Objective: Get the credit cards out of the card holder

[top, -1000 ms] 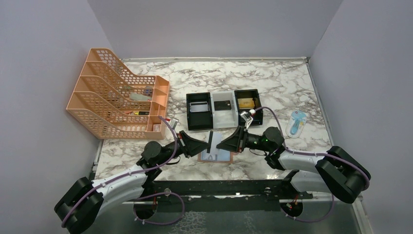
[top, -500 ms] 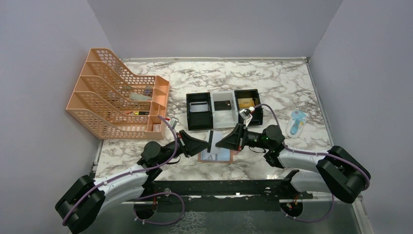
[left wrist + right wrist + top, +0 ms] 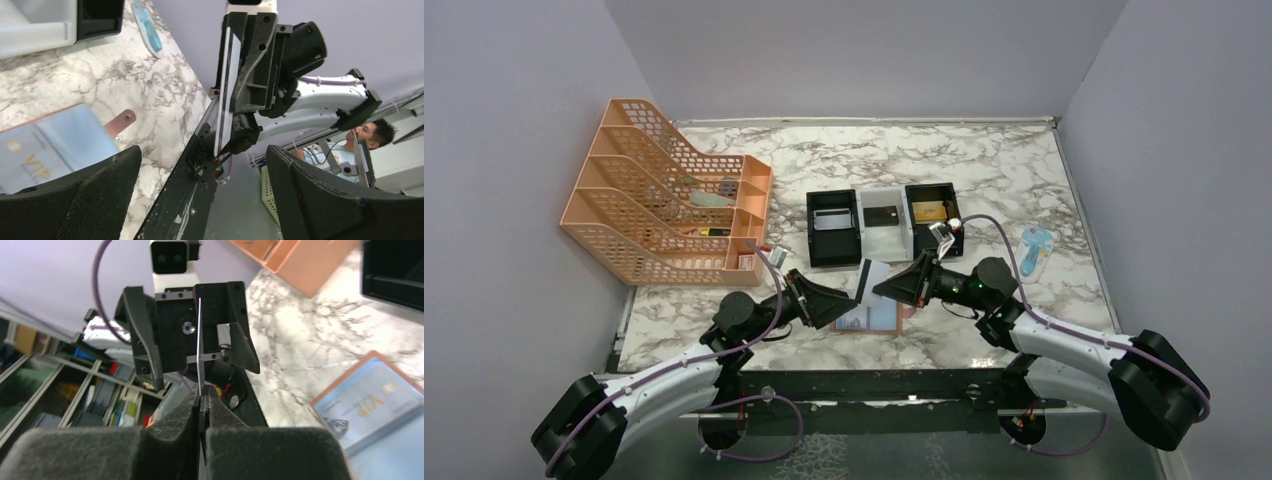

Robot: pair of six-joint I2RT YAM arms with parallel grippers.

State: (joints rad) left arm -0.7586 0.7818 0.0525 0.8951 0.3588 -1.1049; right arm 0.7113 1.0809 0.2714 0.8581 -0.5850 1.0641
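Note:
The tan card holder (image 3: 879,320) lies open on the marble, blue lining up, with a pale VIP card (image 3: 372,392) in its pocket. My right gripper (image 3: 888,285) is shut on the edge of a greyish-silver credit card (image 3: 870,280), which it holds above the holder. That card is edge-on in the wrist views (image 3: 199,340) (image 3: 226,90). My left gripper (image 3: 849,300) faces it from the left, open, its fingers (image 3: 142,340) on either side of the card and apart from it. In the left wrist view the holder (image 3: 55,145) and its snap tab (image 3: 121,121) show at the left.
A black-and-white three-compartment tray (image 3: 836,258) stands behind the holder, with a black card (image 3: 882,215) in its middle bin and a yellow item (image 3: 930,210) in the right one. An orange mesh rack (image 3: 654,205) is at the left. A blue-white object (image 3: 1032,250) lies at the right.
My left gripper has opened and let go of the card. My right gripper has shut on it and carried it slightly up and to the right, its pale face now showing.

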